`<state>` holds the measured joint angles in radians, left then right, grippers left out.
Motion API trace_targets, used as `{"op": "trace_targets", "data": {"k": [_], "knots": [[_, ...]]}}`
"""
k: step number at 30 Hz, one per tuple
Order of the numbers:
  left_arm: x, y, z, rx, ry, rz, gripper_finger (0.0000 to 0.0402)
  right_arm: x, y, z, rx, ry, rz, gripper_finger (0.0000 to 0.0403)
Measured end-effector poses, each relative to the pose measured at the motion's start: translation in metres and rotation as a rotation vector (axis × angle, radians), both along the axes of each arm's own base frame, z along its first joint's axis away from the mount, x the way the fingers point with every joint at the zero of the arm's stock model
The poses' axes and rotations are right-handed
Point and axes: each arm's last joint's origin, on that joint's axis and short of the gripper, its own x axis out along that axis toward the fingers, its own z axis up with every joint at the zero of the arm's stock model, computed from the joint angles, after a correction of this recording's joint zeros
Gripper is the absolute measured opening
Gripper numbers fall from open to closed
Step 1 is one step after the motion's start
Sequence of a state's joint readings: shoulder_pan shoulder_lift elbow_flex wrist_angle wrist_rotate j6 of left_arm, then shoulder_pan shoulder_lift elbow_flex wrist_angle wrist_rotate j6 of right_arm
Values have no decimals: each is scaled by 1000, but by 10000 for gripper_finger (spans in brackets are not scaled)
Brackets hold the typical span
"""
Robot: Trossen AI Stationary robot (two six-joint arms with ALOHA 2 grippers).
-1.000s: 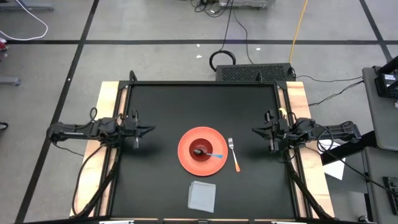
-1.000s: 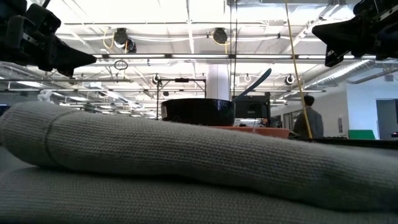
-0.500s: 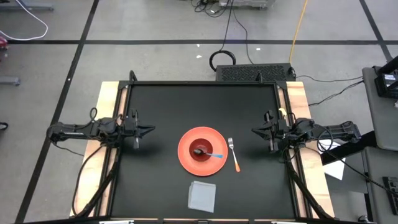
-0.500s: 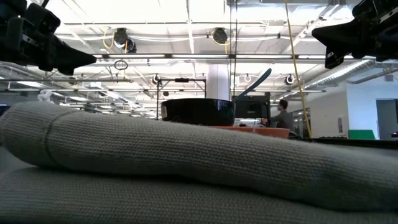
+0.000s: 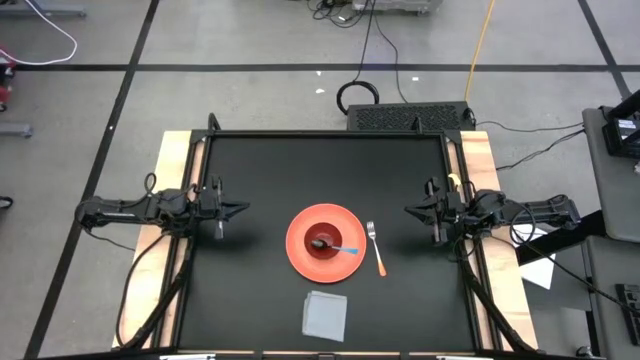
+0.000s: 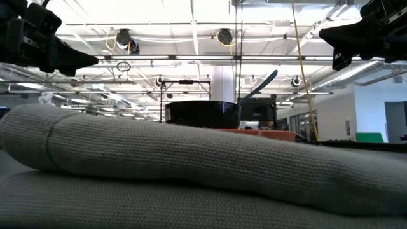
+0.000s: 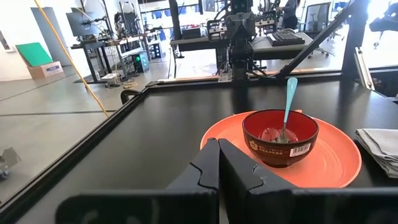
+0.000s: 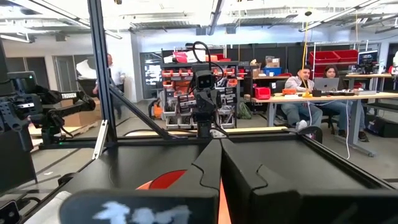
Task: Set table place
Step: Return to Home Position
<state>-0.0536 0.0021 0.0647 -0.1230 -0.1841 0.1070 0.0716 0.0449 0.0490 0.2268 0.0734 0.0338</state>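
Bench [image 5: 260, 180] fills centre of high view, black top mostly bare. Place setting at lower centre: orange plate [image 5: 300, 232] carrying brown bowl [image 7: 270, 144]. Blue spoon [image 5: 347, 250] rests in bowl, handle leaning over rim toward right. Orange fork [image 5: 376, 250] just right of plate, not touching, tines toward top. Folded grey napkin [image 5: 325, 314] below plate. Left gripper [image 5: 240, 209] at left edge, right gripper [image 5: 410, 210] at right edge, both raised, well apart from setting. Fingers of both clenched together, empty. Judged parked pose, keeping setting undisturbed. Setting looks complete.
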Motion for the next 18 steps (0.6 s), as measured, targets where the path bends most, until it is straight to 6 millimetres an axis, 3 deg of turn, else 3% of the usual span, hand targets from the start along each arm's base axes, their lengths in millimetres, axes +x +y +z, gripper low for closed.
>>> {"op": "trace_targets", "data": {"k": [9,18], "knots": [[0,0,0,1,0,0,36,0,0,0,0,0,0,0],[0,0,0,2,0,0,37,0,0,0,0,0,0,0]]}}
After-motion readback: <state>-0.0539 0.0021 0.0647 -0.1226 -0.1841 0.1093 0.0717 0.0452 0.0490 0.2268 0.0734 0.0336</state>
